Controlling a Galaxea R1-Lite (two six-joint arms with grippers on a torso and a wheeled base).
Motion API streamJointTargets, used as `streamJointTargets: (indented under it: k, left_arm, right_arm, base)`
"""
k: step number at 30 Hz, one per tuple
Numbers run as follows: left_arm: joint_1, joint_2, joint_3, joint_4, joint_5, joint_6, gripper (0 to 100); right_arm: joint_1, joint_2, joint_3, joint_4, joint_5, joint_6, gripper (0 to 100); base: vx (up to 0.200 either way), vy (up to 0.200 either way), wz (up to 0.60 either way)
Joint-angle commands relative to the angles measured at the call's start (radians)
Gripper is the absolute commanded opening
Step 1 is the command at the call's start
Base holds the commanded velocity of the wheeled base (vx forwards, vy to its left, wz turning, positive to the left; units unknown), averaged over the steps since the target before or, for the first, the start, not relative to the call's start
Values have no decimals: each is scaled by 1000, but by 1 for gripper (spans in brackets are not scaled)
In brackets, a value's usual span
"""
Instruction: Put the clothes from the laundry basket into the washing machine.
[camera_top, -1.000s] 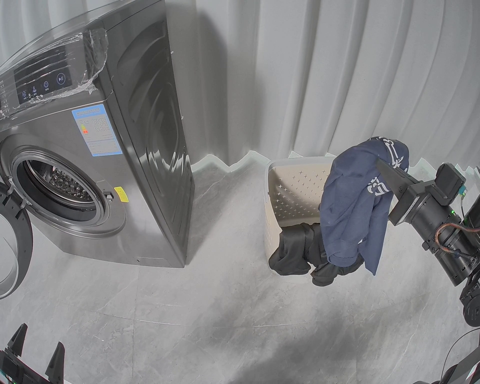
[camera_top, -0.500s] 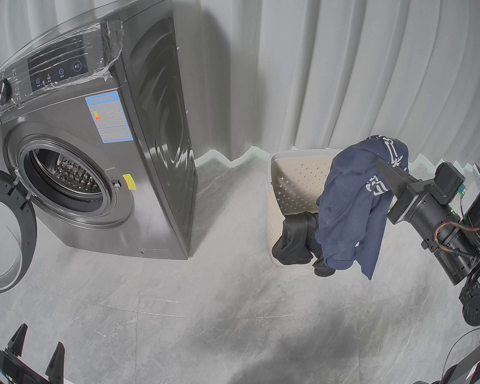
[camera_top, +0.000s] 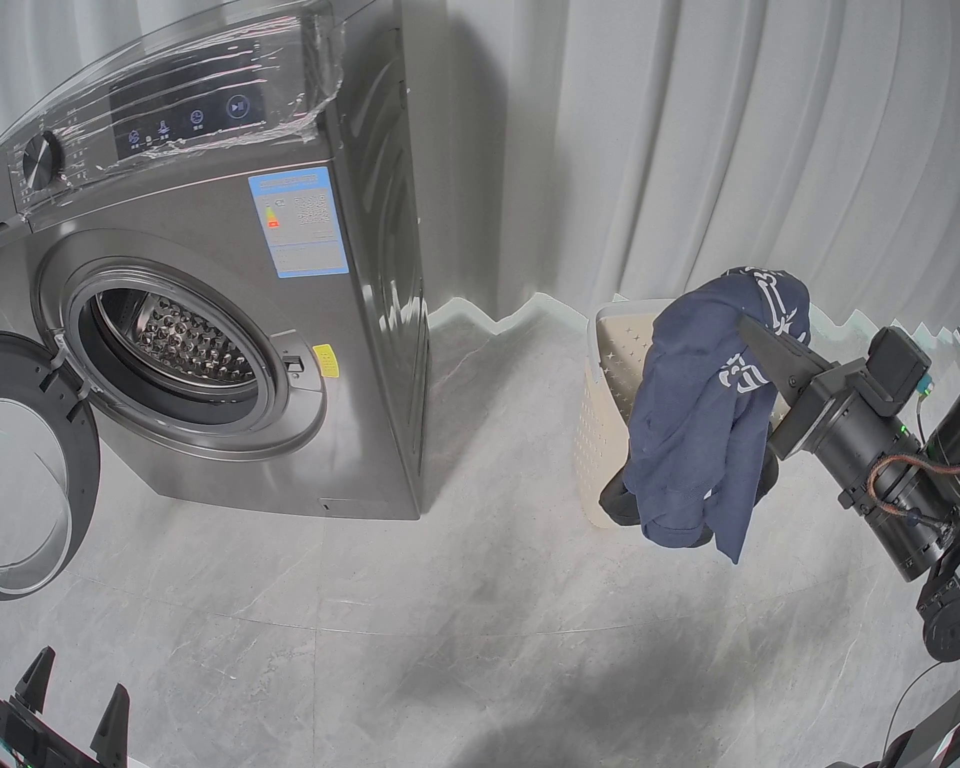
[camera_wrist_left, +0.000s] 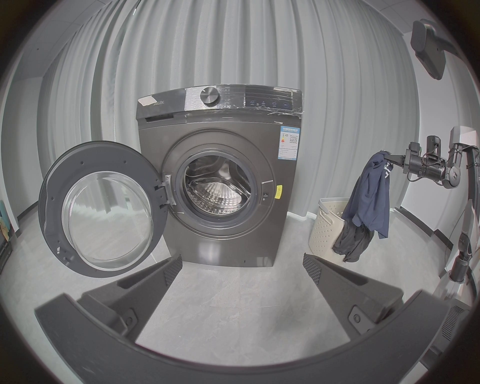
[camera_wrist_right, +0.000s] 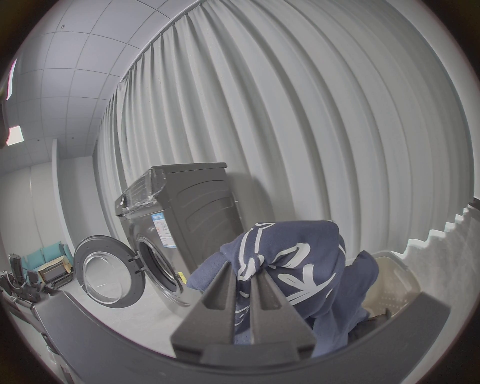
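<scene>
Three cameras on one laundry corner: one high on the head, one on each wrist.

The head view looks forward and down, washing machine (camera_top: 230, 300) at left, laundry basket (camera_top: 605, 420) at right. The left wrist view sits well above the floor (camera_wrist_left: 240, 320) behind the left gripper (camera_wrist_left: 241, 259), facing the machine's front squarely from farther back. The right wrist view looks along the right gripper (camera_wrist_right: 243, 270), very close to the navy garment (camera_wrist_right: 300, 265). All three views share machine, basket and garment.

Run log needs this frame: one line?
right gripper: shut on navy shirt, held up near laundry basket | left gripper: open | washing machine door: open
</scene>
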Motion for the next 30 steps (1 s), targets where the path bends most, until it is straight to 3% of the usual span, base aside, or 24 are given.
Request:
streamJointTargets:
  k: [1, 8, 17, 20, 30]
  left_arm:
    - [0, -17, 15, 0, 0, 0, 100]
    - [0, -17, 15, 0, 0, 0, 100]
    - [0, -17, 15, 0, 0, 0, 100]
    - [0, -17, 15, 0, 0, 0, 100]
    - [0, -17, 15, 0, 0, 0, 100]
  right_arm:
    - [13, 0, 2, -1, 1, 0, 0]
    - [41, 7, 18, -21, 4, 0, 0]
    - [25, 13, 26, -18, -2, 6, 0]
    - [15, 19, 26, -17, -5, 6, 0]
    - [-8, 22, 26, -11, -10, 6, 0]
  base:
    - [0, 200, 0]
    - [0, 200, 0]
    - [0, 200, 0]
    - [0, 0, 0]
    - [-200, 0, 0]
